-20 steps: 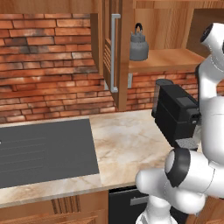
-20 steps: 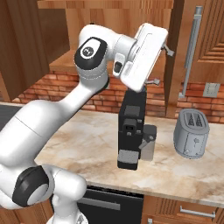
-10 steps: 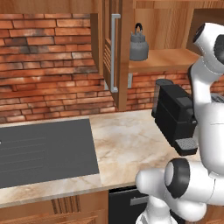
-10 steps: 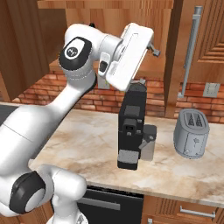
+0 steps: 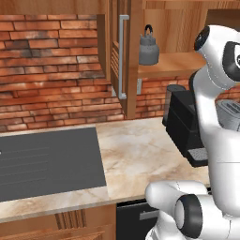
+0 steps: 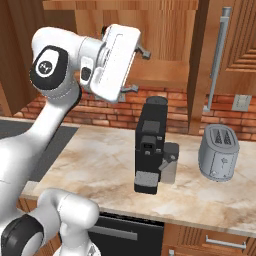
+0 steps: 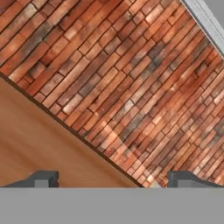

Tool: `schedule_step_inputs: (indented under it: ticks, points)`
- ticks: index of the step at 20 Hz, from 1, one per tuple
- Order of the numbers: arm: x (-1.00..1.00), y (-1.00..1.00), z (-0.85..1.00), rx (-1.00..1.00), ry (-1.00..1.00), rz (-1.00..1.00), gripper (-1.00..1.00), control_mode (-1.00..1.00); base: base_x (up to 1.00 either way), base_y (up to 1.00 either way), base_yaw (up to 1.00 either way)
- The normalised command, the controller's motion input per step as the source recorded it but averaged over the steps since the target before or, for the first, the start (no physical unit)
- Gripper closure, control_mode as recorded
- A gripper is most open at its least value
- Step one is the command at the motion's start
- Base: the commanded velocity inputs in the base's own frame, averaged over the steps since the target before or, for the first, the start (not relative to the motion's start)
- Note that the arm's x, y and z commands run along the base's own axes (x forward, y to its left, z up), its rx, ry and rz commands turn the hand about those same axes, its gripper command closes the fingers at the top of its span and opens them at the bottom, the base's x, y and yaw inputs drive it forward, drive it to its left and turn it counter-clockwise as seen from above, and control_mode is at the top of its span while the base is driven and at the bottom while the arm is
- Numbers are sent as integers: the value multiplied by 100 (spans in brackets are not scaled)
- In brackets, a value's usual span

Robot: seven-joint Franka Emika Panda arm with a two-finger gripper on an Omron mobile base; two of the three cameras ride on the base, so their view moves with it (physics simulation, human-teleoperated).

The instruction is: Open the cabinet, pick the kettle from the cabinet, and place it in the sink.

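The end effector (image 6: 135, 69) hangs high above the marble surface (image 6: 105, 165) with its fingers (image 6: 144, 52) spread wide apart and nothing between them, in front of the open cabinet (image 5: 178, 28), and its own camera looks at red brick wall (image 7: 131, 87) below a wooden underside. The kettle (image 5: 148, 48) stands upright on the cabinet shelf (image 5: 178, 64), just right of the swung-open door with its grey bar handle (image 5: 122, 56), well apart from the fingers. Below on the surface stand a black coffee machine (image 6: 152, 145) and, to its right, a grey toaster (image 6: 218, 152), with the sink's dark draining board farther left.
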Motion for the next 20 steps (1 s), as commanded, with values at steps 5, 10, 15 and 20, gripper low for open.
schedule_step_inputs:
  ticks: [5,10,15,20]
  points:
    - [-23,52,15,-5,22,43,-100,-100,0,0,0]
    - [-22,38,14,-3,23,58,-100,-100,0,0,0]
    - [-21,29,9,0,21,63,-100,-100,0,0,0]
    - [-17,36,4,0,20,63,-100,-100,0,0,0]
